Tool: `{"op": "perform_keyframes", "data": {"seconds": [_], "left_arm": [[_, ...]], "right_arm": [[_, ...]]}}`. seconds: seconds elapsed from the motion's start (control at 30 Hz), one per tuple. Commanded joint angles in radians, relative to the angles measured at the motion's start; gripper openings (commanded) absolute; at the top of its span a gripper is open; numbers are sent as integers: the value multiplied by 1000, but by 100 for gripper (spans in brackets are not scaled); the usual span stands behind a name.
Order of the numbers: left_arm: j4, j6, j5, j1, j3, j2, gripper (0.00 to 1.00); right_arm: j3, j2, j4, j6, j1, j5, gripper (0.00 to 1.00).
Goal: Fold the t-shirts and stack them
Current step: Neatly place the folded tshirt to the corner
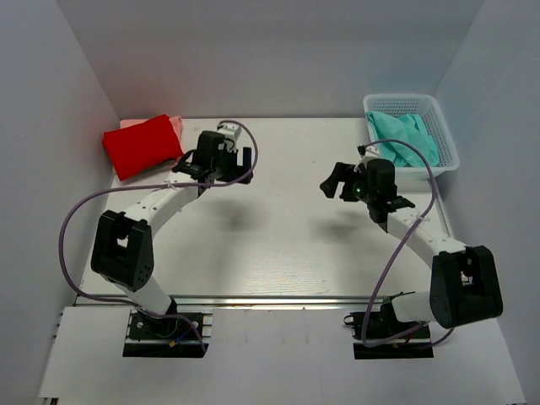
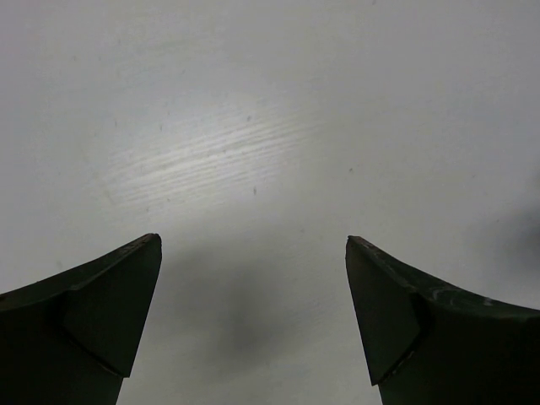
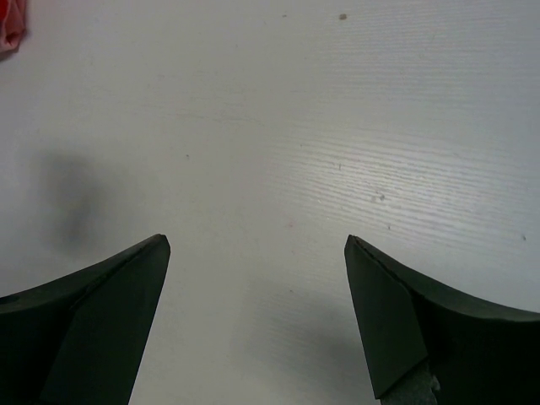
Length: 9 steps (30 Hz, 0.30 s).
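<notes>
A bright red t-shirt (image 1: 142,145) lies folded at the table's far left corner, on top of a salmon pink t-shirt (image 1: 176,124) whose edge shows behind it. Just right of that stack hovers my left gripper (image 1: 243,164), open and pointing right, with only bare table between its fingers (image 2: 253,240). My right gripper (image 1: 339,182) hangs open over the table's right half, pointing left, and holds nothing (image 3: 257,239). A sliver of red and pink cloth (image 3: 7,25) shows in the top left corner of the right wrist view.
A white lattice basket (image 1: 445,139) stands at the far right corner with crumpled teal cloth (image 1: 405,137) inside it. White walls close in the table on the left, back and right.
</notes>
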Motion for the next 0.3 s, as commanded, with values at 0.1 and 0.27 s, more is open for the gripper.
{"op": "perform_keyframes", "data": {"seconds": [0.1, 0.27], "left_arm": [[76, -44, -175, -46, -146, -176, 100], [73, -54, -220, -78, -213, -259, 100]], "right_arm": [[-95, -143, 8, -16, -1, 84, 90], [-140, -175, 28, -19, 2, 104, 90]]}}
